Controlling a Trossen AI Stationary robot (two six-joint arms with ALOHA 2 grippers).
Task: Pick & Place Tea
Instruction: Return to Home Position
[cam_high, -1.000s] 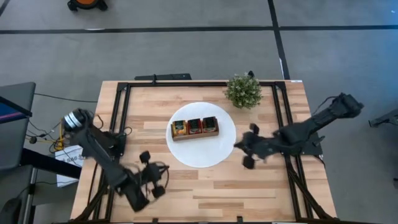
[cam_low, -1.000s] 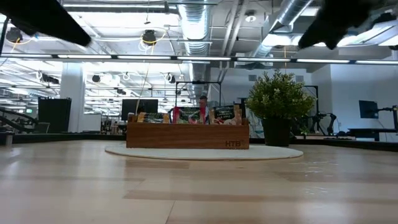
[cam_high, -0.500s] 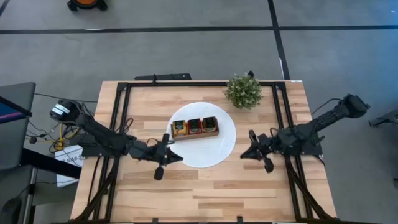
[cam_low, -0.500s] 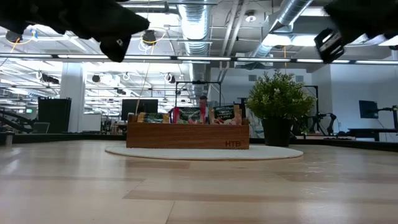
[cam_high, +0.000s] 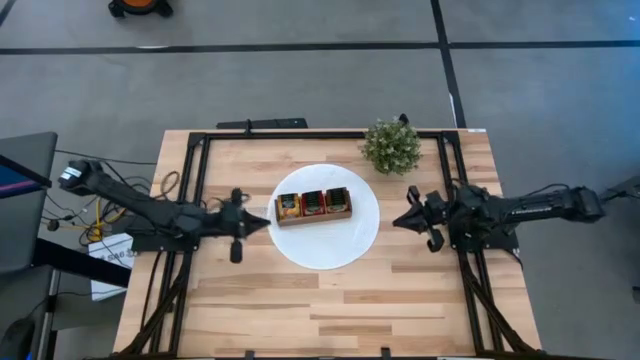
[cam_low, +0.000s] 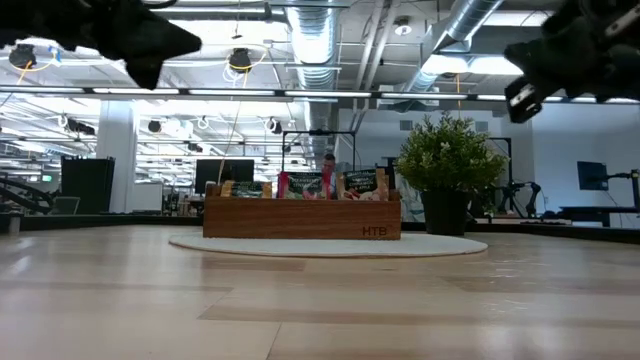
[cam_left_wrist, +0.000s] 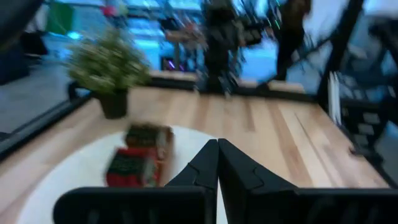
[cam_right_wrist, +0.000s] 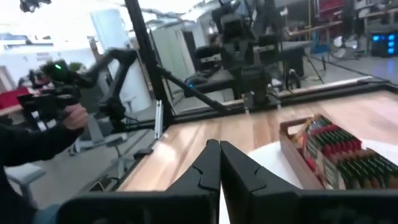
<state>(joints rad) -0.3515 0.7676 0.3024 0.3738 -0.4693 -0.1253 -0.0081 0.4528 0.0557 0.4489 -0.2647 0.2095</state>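
The tea (cam_high: 314, 203) stands as packed sachets in a brown wooden box (cam_low: 300, 216) with three compartments. The box rests on a white disc (cam_high: 350, 240) in the middle of the table. The tea also shows in the left wrist view (cam_left_wrist: 132, 168) and the right wrist view (cam_right_wrist: 336, 155). My left gripper (cam_high: 264, 222) hovers shut at the disc's left rim, pointing level toward the box; its shut fingers show in its own view (cam_left_wrist: 217, 144). My right gripper (cam_high: 398, 220) hovers shut just off the disc's right rim, pointing left (cam_right_wrist: 219, 144). Neither holds anything.
A small green potted plant (cam_high: 392, 146) stands at the far right of the disc. Black frame rails (cam_high: 196, 170) run along the table's left, right and far sides. Bare wood (cam_high: 330, 310) lies between the disc and the near edge. A person's hand (cam_right_wrist: 65, 112) shows beyond the table.
My left gripper has swung from the near left of the table toward the far edge, up to the disc's left rim, and turned level. My right gripper has drawn a little toward the far edge and tipped level as its arm folded back. Both stayed shut.
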